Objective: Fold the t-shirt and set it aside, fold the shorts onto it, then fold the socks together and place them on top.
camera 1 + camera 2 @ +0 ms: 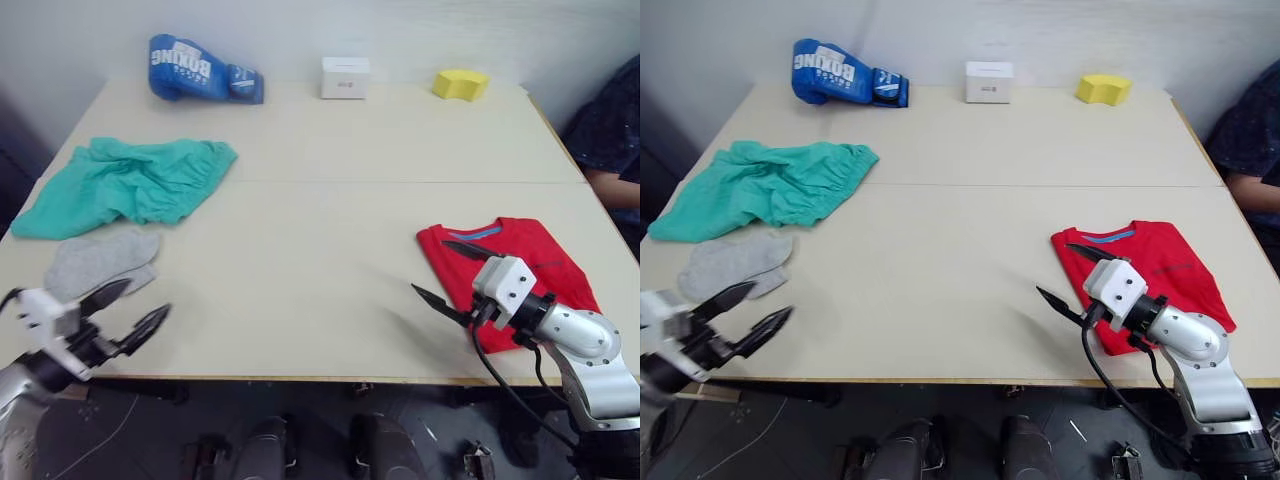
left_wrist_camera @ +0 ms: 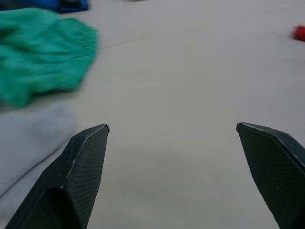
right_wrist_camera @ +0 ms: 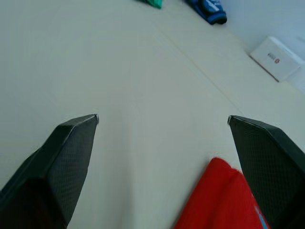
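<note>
The left end effector (image 1: 130,306) hovers wide open and empty at the counter's (image 1: 330,240) near edge, just beside the grey socks (image 1: 98,260). The teal shorts (image 1: 130,182) lie crumpled just beyond the socks. Well to the right of the socks, the red t-shirt (image 1: 535,262) lies folded, with the right end effector (image 1: 445,272) spread open and empty over its left edge.

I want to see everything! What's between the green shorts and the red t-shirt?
Just bare table between the shorts and t-shirt, in the left eye view.
</note>
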